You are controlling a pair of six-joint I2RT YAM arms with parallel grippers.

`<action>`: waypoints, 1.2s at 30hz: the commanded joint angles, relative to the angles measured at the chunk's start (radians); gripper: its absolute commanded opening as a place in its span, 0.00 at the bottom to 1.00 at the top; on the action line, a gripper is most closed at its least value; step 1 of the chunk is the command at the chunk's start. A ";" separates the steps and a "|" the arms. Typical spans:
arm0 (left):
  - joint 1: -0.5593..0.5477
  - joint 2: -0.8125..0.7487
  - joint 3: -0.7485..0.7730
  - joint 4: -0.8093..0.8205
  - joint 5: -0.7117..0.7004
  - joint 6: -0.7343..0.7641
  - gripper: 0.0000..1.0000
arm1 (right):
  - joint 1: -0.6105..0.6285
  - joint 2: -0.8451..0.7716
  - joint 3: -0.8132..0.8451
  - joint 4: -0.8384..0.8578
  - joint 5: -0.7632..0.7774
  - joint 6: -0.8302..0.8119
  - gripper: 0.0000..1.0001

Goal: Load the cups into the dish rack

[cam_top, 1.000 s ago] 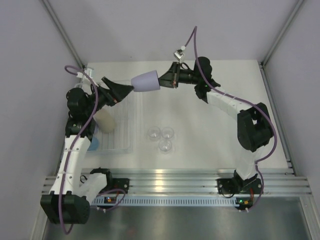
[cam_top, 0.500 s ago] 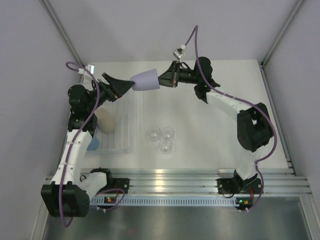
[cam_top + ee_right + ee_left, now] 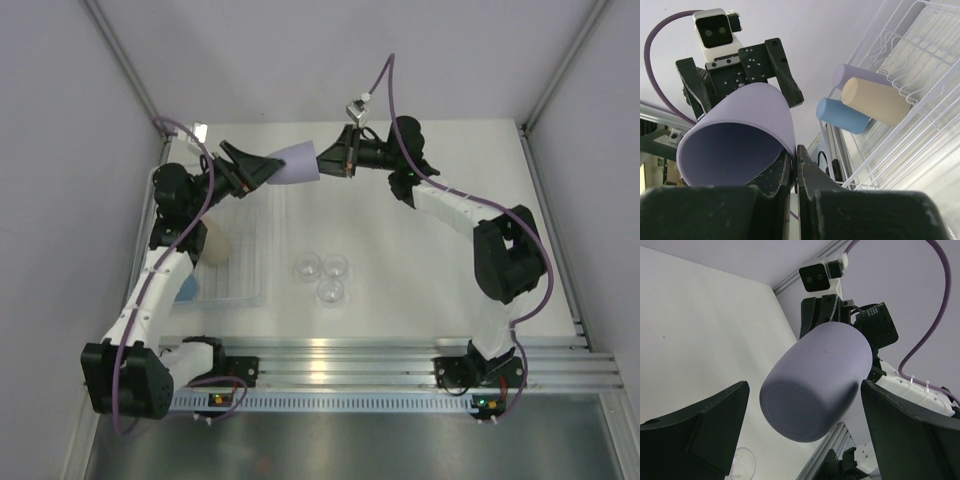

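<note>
A beige tumbler (image 3: 875,101), a blue tumbler (image 3: 842,115) and a lavender tumbler (image 3: 855,75) are seen lying in the dish rack (image 3: 250,262) at the left. A second lavender tumbler (image 3: 298,163) is pinched by its rim in the right end effector (image 3: 322,160) above the far counter (image 3: 420,285). Its base is set between the wide-spread fingers of the left end effector (image 3: 266,167), not yet gripped. Three clear cups (image 3: 329,291) are left to be loaded from the white counter's middle. The cell is enclosed by pale grey walls (image 3: 60,110).
</note>
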 commanded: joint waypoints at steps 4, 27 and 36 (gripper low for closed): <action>-0.056 0.029 0.038 0.132 -0.010 -0.036 0.98 | 0.013 -0.005 0.003 0.083 -0.011 0.005 0.00; -0.095 0.078 0.048 0.195 -0.024 -0.076 0.58 | 0.012 -0.002 -0.016 0.089 -0.017 0.000 0.00; -0.098 0.085 0.039 0.207 -0.008 -0.095 0.00 | 0.013 0.012 -0.012 0.118 -0.018 0.020 0.11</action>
